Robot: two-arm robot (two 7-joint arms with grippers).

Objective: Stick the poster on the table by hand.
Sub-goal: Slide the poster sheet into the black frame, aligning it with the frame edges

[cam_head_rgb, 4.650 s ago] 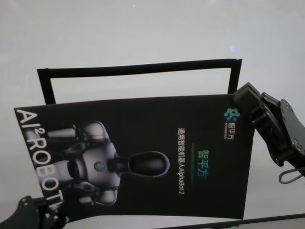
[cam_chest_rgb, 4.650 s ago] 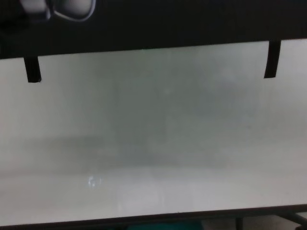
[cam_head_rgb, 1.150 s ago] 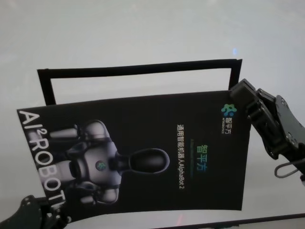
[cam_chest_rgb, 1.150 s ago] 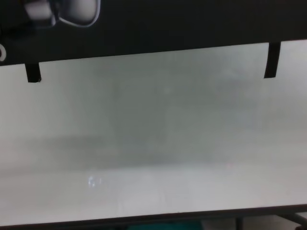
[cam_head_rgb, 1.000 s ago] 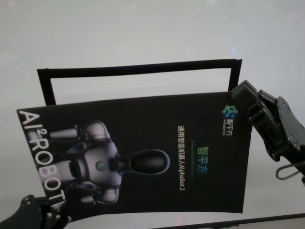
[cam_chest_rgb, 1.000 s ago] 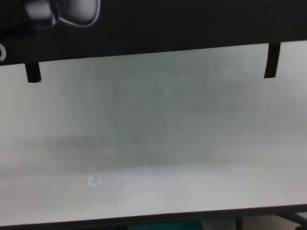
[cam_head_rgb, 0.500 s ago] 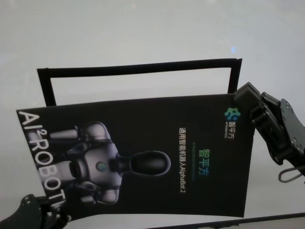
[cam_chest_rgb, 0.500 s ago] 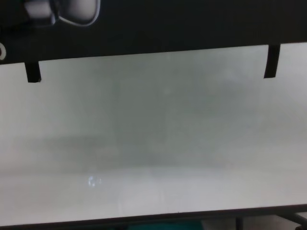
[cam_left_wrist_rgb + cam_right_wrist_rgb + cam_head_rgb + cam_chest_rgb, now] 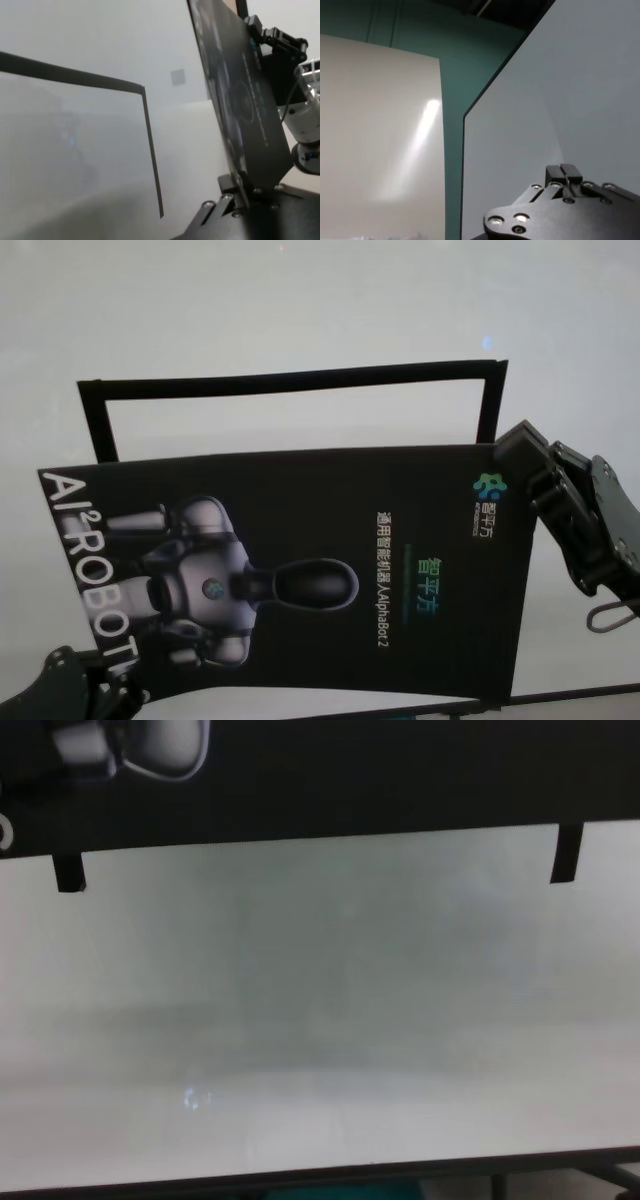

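Note:
The poster [image 9: 320, 540], black with a white-grey robot and big white letters, hangs above the white table [image 9: 300, 310], held at two corners. My left gripper [image 9: 85, 680] is shut on its near left corner; the left wrist view shows the sheet edge-on, pinched between the fingers [image 9: 239, 189]. My right gripper [image 9: 510, 450] is shut on the far right corner, and in its wrist view the closed fingers [image 9: 563, 172] clamp the sheet's pale underside. In the chest view the poster [image 9: 350, 780] fills the top as a dark band over the table [image 9: 320, 1020].
Narrow black tape strips [image 9: 290, 382] lie on the table as three sides of a rectangle, partly hidden behind the poster. Their two side strips' ends [image 9: 68, 870] [image 9: 565, 855] show below the poster's edge in the chest view. The table's dark near edge [image 9: 320, 1175] runs along the bottom.
The poster's right side has moved slightly right and down with my right gripper; in the chest view its lower edge now sits more level. The left gripper has moved slightly too.

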